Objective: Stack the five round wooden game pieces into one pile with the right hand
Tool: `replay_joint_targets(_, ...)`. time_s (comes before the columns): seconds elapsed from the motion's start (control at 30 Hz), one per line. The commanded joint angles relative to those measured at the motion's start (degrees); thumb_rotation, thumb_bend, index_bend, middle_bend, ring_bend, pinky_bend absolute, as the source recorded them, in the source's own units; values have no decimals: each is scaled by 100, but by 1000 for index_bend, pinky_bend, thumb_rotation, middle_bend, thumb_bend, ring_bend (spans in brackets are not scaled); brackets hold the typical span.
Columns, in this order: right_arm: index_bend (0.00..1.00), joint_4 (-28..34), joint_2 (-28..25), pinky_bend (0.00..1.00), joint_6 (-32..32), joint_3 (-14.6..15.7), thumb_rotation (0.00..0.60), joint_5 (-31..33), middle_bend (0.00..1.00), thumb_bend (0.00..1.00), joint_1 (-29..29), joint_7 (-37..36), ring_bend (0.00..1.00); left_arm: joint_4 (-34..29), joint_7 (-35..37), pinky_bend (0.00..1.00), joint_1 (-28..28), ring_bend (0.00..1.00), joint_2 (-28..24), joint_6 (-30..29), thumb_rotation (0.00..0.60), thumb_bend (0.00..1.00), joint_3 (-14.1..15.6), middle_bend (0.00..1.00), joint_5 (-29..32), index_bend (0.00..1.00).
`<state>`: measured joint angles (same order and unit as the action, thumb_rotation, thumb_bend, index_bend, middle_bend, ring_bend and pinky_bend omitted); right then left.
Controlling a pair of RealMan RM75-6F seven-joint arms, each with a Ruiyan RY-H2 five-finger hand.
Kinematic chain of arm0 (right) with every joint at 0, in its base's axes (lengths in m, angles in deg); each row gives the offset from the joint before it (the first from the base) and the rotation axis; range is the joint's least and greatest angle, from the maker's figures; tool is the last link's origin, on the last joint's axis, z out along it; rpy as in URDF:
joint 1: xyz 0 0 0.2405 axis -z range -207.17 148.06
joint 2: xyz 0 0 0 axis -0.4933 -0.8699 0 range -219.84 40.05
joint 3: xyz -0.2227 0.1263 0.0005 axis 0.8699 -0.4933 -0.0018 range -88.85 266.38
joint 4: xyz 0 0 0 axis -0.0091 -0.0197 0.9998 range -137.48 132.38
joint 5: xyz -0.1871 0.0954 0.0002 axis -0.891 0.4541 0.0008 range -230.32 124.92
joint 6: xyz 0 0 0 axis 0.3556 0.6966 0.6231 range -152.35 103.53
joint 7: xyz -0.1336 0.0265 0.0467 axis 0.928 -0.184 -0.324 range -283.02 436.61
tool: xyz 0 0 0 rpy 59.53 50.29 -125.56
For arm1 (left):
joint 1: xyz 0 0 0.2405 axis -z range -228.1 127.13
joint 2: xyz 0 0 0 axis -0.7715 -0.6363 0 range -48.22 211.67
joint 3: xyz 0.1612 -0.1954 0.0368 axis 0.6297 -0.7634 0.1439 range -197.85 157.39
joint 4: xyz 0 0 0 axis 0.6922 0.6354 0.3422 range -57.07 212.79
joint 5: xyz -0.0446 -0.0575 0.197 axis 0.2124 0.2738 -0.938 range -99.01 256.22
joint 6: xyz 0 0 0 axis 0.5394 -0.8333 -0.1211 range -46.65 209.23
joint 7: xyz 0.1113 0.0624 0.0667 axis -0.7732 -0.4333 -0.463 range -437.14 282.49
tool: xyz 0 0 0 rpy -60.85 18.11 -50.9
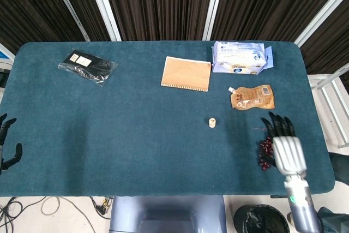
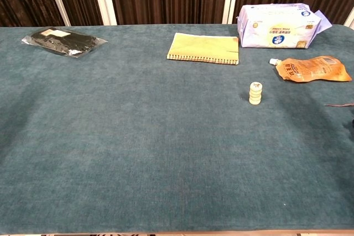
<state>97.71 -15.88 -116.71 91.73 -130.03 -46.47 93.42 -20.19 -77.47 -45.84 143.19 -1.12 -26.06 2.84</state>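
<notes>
The round wooden game pieces stand as one upright pile [image 1: 212,122] right of the table's middle; the chest view shows the same stack [image 2: 255,93] with a red mark on its top piece. My right hand [image 1: 284,147] is in the head view only, near the table's front right corner, well away from the pile, fingers spread and holding nothing. My left hand [image 1: 6,143] hangs off the table's left edge, fingers apart and empty.
A brown notebook [image 1: 186,73], a white tissue pack [image 1: 240,57] and an orange pouch [image 1: 252,97] lie behind the pile. A dark bunch of grapes [image 1: 265,151] sits by my right hand. A black packet [image 1: 87,66] lies at the far left.
</notes>
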Motion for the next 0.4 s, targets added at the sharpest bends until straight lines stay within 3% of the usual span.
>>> replay_joint_targets(0.03, 106, -430, 227, 0, -442, 260, 600, -290, 0, 417, 448, -53, 0, 10, -14, 0, 1, 0, -6, 8, 600, 485, 10, 0, -9, 137)
replay_joint_targets(0.2, 94, -755, 364, 0, -601, 236, 600, -464, 0, 417, 679, -118, 0, 37, -101, 0, 7, 0, -1, 14, 600, 485, 35, 0, -36, 137)
replay_joint_targets(0.4, 93, -706, 251, 0, -468, 154, 600, -535, 0, 416, 770, -142, 0, 96, -190, 0, 26, 0, 2, 37, 600, 485, 77, 0, -104, 136)
